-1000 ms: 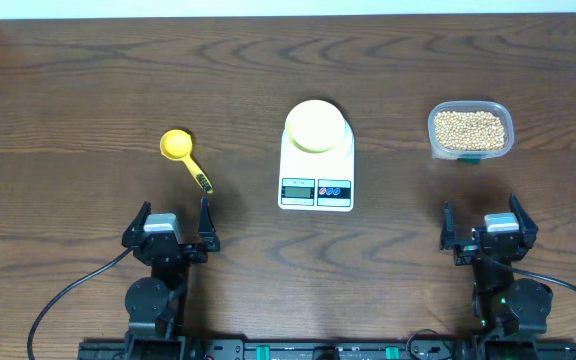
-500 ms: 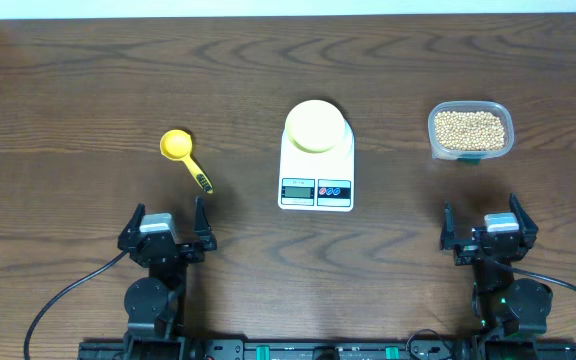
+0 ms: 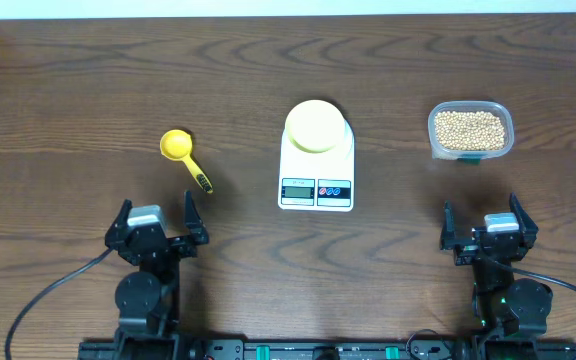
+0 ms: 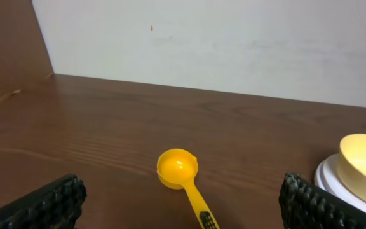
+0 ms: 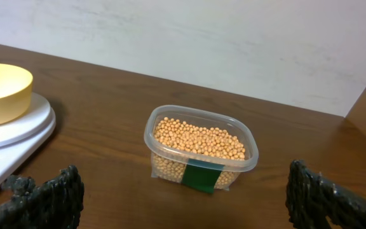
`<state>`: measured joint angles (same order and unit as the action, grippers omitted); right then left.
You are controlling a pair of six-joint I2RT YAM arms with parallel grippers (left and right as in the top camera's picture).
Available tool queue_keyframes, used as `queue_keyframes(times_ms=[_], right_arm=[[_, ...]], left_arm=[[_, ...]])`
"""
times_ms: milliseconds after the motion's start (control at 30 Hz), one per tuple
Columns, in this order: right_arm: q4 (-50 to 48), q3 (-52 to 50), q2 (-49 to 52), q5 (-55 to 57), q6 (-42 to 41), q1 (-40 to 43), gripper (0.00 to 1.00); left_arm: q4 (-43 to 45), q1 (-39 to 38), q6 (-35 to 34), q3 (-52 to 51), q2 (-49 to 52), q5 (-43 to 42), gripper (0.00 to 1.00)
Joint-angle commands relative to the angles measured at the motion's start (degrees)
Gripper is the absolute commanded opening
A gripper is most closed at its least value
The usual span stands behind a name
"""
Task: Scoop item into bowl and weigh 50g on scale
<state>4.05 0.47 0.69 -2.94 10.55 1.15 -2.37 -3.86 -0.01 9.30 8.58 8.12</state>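
Scale (image 3: 316,172): white, rectangular, flat at mid-bench (image 3: 388,60), display and three round buttons on the near edge.
Bowl (image 3: 315,125): pale yellow, round, upright, empty, seated on the scale's far end.
Beans (image 3: 470,128): small, round, tan, heaped in a clear tub (image 3: 471,104), well right of the scale.

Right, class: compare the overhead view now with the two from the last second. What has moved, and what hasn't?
Only the left gripper has moved. It has shifted a little to the robot's left and turned slightly, with its jaws open and empty throughout. Nothing was grasped or released. The right gripper, the yellow scoop, the pale yellow bowl on the scale and the soybeans in their clear tub stayed put.
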Motion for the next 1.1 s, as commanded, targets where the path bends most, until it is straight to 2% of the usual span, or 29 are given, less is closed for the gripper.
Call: queue_keyframes(times_ms=[0,200,467,667,867,967,1067], right_arm=[[0.20,-0.11,-0.26,0.44,-0.85,-0.39,0.99],[0.20,-0.11,-0.26,0.44,-0.85,-0.39,0.99],[0.20,-0.11,-0.26,0.44,-0.85,-0.39,0.99],[0.20,-0.11,-0.26,0.44,-0.85,-0.39,0.99],[0.20,-0.11,-0.26,0.44,-0.85,-0.39,0.99],[0.20,-0.11,-0.26,0.44,-0.85,-0.39,0.99],[0.20,-0.11,-0.26,0.44,-0.85,-0.39,0.99]], left_arm=[[0.24,-0.07,0.11,5.49,5.31,3.21,0.99],[0.24,0.09,0.57,15.65,19.15,6.56,0.99],[-1.68,3.96,0.07,33.81,40.79,3.87,0.99],[-12.90,7.63,-1.18,52.17,56.28,-3.30,0.99],[-28.72,13.29,-1.18,71.49,70.86,-14.43,0.99],[-34.27,15.56,-1.18,78.42,76.35,-19.52,0.99],[-37.64,16.44,-1.07,81.31,79.54,-20.74,0.99]])
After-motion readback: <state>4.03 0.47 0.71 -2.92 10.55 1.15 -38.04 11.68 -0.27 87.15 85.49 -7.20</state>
